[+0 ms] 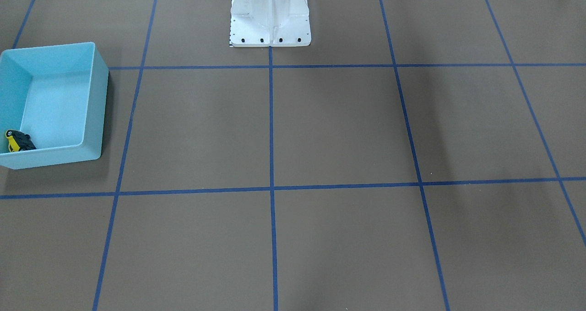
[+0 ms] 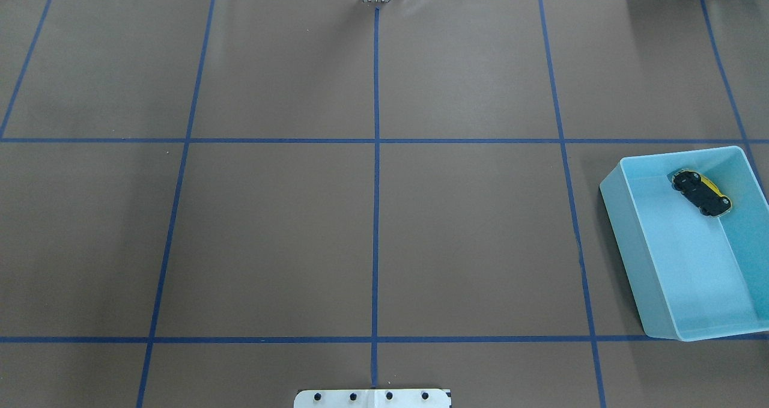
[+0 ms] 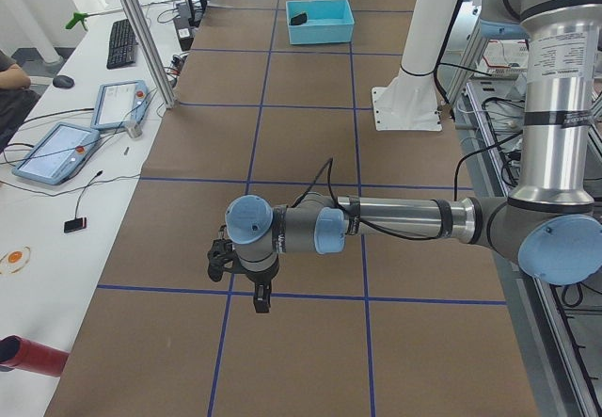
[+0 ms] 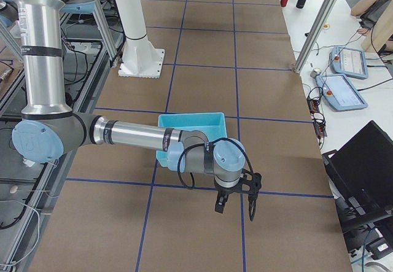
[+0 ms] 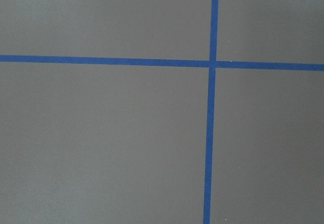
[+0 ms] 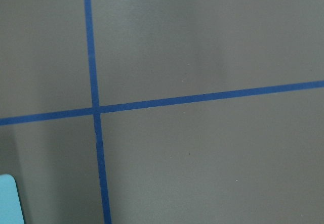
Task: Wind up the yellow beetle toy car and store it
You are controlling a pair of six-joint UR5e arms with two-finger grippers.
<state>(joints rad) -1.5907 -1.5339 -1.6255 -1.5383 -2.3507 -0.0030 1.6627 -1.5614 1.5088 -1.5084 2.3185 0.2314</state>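
Two grippers are mine, and both show only from the side cameras. My left gripper (image 3: 238, 292) hangs over the brown table (image 3: 301, 153) in the lower middle of the left-side view; I cannot tell whether its jaws are released or clenched. The same goes for my right gripper (image 4: 234, 211), low in the right-side view, near the light blue bin (image 4: 190, 123). At the overhead view's right edge, the yellow beetle toy car (image 2: 702, 193) lies tipped on its side inside that bin, near its upper right corner, black underside showing.
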